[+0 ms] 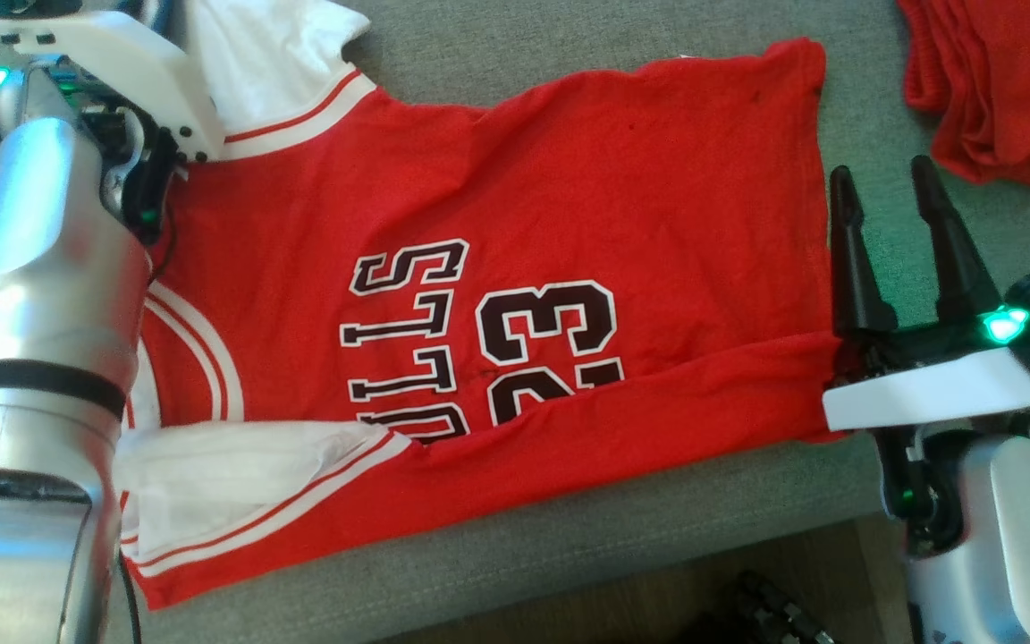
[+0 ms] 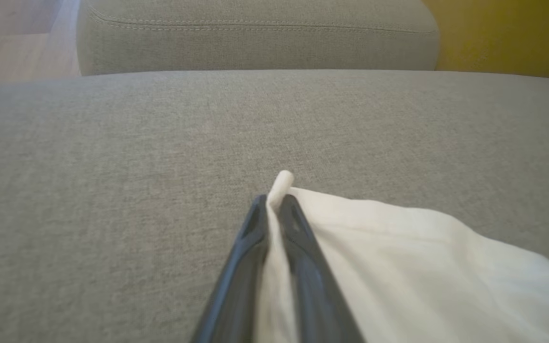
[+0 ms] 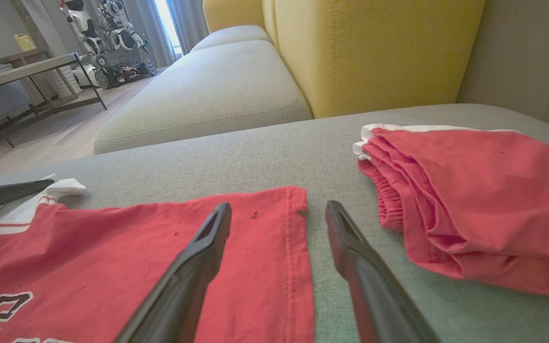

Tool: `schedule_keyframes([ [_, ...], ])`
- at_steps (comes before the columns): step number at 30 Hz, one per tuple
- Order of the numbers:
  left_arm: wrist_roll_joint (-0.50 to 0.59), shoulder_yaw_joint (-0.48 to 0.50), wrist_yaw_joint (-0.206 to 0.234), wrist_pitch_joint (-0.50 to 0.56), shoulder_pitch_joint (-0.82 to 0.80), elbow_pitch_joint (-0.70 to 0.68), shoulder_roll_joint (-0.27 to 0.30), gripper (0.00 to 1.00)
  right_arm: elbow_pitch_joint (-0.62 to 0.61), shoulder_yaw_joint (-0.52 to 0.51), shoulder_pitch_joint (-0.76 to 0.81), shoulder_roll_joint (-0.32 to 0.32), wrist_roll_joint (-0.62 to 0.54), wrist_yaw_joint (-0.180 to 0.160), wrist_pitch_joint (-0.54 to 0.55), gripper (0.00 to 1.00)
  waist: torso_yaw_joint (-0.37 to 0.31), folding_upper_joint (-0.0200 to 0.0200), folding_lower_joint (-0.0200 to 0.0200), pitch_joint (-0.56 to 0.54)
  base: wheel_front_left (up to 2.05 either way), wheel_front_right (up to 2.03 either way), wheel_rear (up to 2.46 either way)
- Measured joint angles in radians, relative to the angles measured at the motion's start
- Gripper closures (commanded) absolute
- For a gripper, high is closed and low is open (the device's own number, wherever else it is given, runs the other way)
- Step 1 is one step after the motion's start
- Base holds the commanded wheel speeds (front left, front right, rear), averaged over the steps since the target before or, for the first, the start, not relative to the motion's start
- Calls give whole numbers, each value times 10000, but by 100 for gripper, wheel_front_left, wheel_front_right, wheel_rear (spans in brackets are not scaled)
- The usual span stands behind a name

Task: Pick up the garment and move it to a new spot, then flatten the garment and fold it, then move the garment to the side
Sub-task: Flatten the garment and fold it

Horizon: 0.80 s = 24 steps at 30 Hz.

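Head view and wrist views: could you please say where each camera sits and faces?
Head view: on the head, looking down at the red jersey on the grey cushion; left forearm and right tool show.
Left wrist view: on that wrist, along the left tool, shut on the jersey's white sleeve, across the cushion.
Right wrist view: on that wrist, along the open right tool, over the jersey's hem towards a yellow backrest.
Shared: head and right wrist views show the folded red garment.
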Motion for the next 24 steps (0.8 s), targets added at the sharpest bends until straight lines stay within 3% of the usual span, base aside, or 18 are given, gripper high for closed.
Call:
schedule_keyframes([
  [11, 17, -221, -205, -1626, -60, 428, -380, 100, 746, -1139, -869, -303, 188, 0, 382, 0, 619, 0, 0, -238, 0, 0, 0],
  [16, 15, -401, -286, -1778, -86, 79, -579, 100, 1638, -1363, -1742, -1016, 520, 0, 1175, 0, 1115, 0, 0, -345, 0, 0, 0],
  [24, -71, -552, -324, -1847, -86, -253, -826, 100, 3327, -1131, -2840, -1638, 838, 0, 2846, 0, 1737, 0, 0, -412, 0, 0, 0],
])
